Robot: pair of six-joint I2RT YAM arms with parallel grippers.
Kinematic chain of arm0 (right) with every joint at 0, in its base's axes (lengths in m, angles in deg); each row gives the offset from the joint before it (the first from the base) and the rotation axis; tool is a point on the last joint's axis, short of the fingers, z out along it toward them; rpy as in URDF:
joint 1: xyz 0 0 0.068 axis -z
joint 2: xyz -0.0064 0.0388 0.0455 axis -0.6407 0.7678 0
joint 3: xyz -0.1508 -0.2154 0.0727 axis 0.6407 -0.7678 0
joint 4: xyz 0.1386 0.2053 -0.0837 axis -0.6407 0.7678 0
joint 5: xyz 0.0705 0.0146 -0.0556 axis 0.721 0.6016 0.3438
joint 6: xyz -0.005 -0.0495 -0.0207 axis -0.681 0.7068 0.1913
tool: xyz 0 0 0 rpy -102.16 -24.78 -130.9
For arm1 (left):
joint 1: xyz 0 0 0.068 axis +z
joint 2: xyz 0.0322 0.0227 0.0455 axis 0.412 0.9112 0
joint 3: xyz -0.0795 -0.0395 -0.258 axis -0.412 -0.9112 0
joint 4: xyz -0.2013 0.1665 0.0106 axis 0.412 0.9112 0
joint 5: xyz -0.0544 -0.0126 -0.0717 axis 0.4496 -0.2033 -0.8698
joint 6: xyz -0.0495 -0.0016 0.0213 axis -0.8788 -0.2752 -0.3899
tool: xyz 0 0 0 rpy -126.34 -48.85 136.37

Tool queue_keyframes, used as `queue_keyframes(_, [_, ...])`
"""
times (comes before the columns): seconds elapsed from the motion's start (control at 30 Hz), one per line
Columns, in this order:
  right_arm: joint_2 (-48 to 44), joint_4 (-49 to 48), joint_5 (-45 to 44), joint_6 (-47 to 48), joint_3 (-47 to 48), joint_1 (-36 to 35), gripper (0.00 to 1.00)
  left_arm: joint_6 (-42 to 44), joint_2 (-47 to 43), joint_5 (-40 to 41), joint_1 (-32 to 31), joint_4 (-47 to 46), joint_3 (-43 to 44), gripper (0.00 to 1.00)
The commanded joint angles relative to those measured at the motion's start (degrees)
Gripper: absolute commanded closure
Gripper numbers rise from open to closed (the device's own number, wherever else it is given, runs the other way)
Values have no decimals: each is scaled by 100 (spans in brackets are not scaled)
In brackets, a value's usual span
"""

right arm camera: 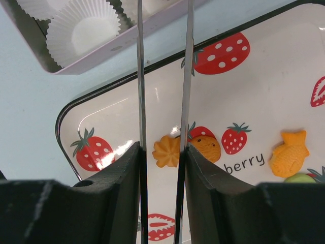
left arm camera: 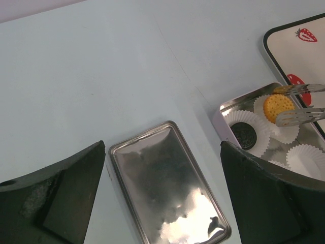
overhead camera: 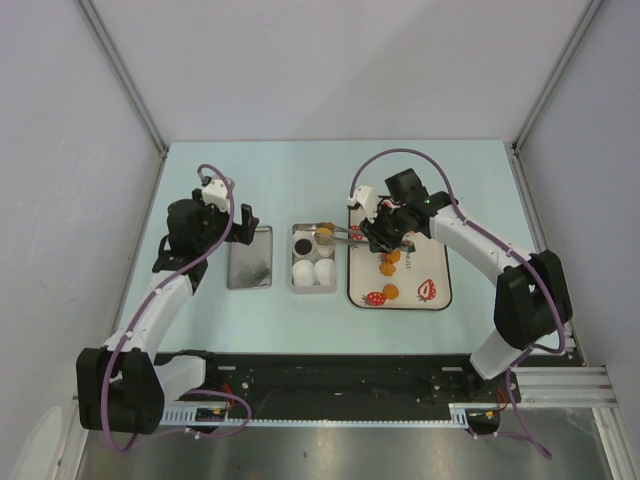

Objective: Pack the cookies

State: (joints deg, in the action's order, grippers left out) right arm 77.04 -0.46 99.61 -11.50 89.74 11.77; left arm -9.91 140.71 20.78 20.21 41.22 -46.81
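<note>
The left gripper (left arm camera: 162, 146) hangs over a loose metal lid (left arm camera: 170, 188) with its jaws spread wide and nothing between them. Only the dark inner faces of its fingers (left arm camera: 51, 201) show in the left wrist view, cut off by the frame. To the right, that view also cuts off the near corner of the tin (overhead camera: 313, 258).

The right gripper (overhead camera: 375, 236) is clamped on a pair of metal tongs (right arm camera: 141, 76), squeezing the two arms nearly parallel. The tong tips lie out of the right wrist view. From the left wrist they bracket a round orange cookie (left arm camera: 278, 107) over the tin's far right paper cup. I cannot tell whether it rests in the cup or hangs clear of it.

The table (overhead camera: 300, 170) is pale blue and matte, with plain grey-white walls (overhead camera: 60, 150) on three sides.

The tin holds four white paper cups (overhead camera: 324, 270). One has a black cookie (left arm camera: 245, 134) in it, and two are bare. On the strawberry-print tray (right arm camera: 304, 61) lie four orange cookies: a flower shape (right arm camera: 163, 155), two round ones (right arm camera: 207, 147) and a fish shape (right arm camera: 288, 152). Beside the fish is a sliver of a green cookie (right arm camera: 299, 178), mostly hidden behind the right gripper.
</note>
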Motion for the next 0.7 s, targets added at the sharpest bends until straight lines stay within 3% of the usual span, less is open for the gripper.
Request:
queue_keyframes(0.0, [-284, 62, -71, 43, 239, -40, 67, 79, -43, -179, -27, -76, 121, 0])
queue_keyframes(0.67, [-284, 62, -97, 35, 239, -31, 53, 70, -42, -188, -27, -67, 130, 0])
